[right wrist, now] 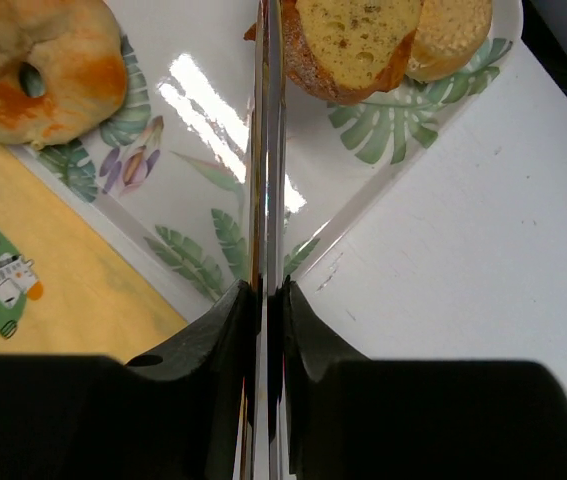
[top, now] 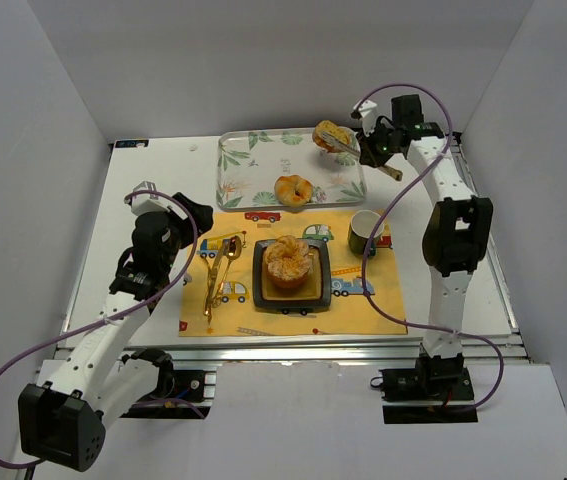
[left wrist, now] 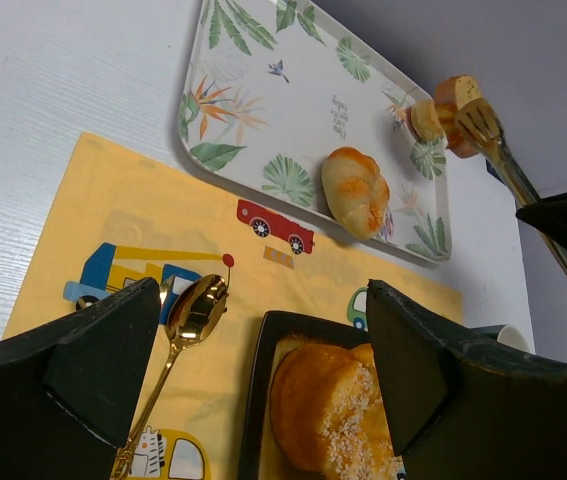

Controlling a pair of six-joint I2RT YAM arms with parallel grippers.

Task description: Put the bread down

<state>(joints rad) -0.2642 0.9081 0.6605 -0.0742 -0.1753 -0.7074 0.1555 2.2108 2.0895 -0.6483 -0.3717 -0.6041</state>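
Note:
My right gripper [top: 375,145] [right wrist: 266,295] is shut on metal tongs [right wrist: 266,150] [left wrist: 513,180]. The tongs' tips pinch a cut bread roll [top: 331,135] [right wrist: 353,40] [left wrist: 443,105] at the far right corner of the leaf-patterned tray [top: 238,165] [right wrist: 363,215]. The roll is held clear of the tray. A ring-shaped bread [top: 293,189] [right wrist: 33,70] [left wrist: 355,190] lies on the tray's near side. A sugared bread [top: 289,262] [left wrist: 333,410] sits on the black square plate [top: 261,270]. My left gripper [top: 191,222] [left wrist: 263,360] is open and empty above the placemat.
A yellow placemat [top: 373,300] with car prints lies under the plate. Gold cutlery [top: 218,270], with its spoon [left wrist: 193,310], lies left of the plate. A green cup [top: 365,232] stands right of it. White walls enclose the table.

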